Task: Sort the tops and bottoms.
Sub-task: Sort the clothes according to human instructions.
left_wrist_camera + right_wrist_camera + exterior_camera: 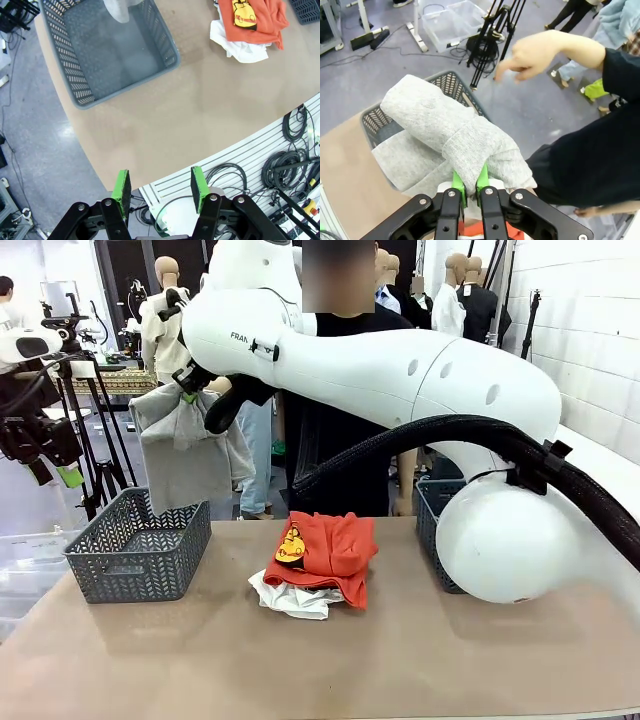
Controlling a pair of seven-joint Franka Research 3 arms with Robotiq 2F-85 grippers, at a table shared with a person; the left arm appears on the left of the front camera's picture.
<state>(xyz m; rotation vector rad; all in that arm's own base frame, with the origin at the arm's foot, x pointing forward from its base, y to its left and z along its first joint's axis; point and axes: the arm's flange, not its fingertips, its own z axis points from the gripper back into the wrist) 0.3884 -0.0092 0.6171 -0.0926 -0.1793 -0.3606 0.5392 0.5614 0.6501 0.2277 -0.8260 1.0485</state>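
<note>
Soft, heathered light grey top [455, 135], bunched into thick folds, hanging limp over the far rim of the grey basket [135, 555] at the table's left end. Pinched at one fold by the right gripper [470, 182], green pads pressed together on the cloth. Sleeves and neckline lost in the folds, so cannot tell its cut. Orange top [335, 545] with yellow graphic heaped mid-table, lying on the white top [295, 598], mostly covered, print hard to make out. Second basket [430, 515] at the right, largely hidden behind the right arm. Person's hand [535, 52] stretched out beyond the basket, fingers loosely spread. Left gripper [159, 187] above the table's near edge, pads spread apart, nothing between them. Broad bare table [300, 660] between basket and heap, and along the near edge.
</note>
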